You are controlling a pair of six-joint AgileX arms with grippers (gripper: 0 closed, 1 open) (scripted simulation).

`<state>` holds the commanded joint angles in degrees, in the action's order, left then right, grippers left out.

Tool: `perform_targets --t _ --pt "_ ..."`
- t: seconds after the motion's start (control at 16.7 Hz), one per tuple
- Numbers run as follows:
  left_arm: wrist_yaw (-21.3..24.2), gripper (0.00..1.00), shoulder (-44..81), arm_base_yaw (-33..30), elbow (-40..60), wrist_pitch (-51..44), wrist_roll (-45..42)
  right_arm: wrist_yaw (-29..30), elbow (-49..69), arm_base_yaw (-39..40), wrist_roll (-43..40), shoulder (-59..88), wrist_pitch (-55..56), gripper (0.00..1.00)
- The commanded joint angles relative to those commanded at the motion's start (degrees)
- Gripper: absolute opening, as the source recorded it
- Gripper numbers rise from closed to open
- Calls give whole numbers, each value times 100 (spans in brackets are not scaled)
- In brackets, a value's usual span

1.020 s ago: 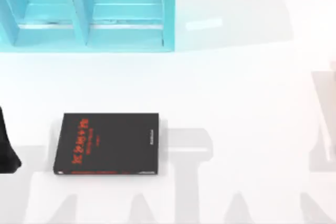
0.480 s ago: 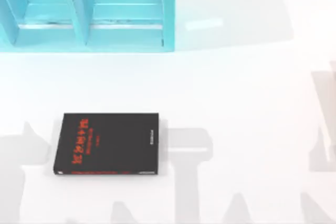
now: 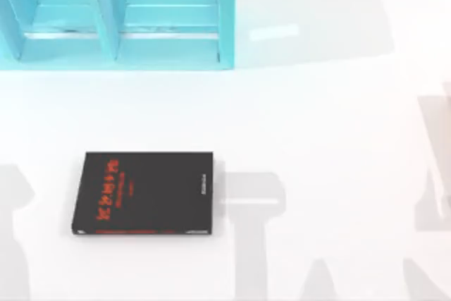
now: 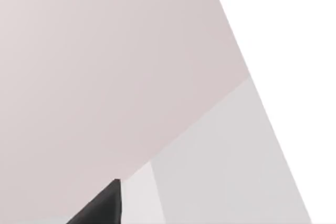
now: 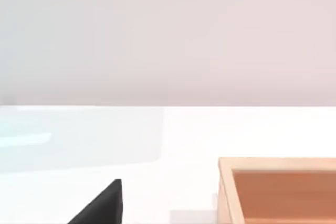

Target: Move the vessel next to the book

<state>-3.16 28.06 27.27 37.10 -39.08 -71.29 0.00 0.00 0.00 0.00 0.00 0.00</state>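
The book (image 3: 143,192) lies flat on the white table (image 3: 324,118), left of the middle in the top view. It is black, with red lettering near its left end and a thin red line along its near edge. The vessel is out of view. A dark corner of my left gripper (image 4: 100,208) shows in the left wrist view, over pale table and wall. In the right wrist view a similar dark corner of my right gripper (image 5: 100,205) hangs above the white table.
A cyan shelf unit (image 3: 116,15) with open compartments stands at the back left of the table. A light wooden box (image 5: 278,190) sits near the right gripper. Grey arm shadows fall along the table's near edge.
The dark shape of my left arm at the top view's left edge has gone out of the picture. Its shadow has slid left and narrowed. The book has not moved.
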Motion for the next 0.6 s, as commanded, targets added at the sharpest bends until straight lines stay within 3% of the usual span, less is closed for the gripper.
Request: perform_targets --t 0.3,0.6 --pt "43 100 1499 1002 834 -1619 -3082 0 0 0 0 0 0 100" --pt "155 100 2812 1775 1262 -2798 -5192 0 0 0 0 0 0 100"
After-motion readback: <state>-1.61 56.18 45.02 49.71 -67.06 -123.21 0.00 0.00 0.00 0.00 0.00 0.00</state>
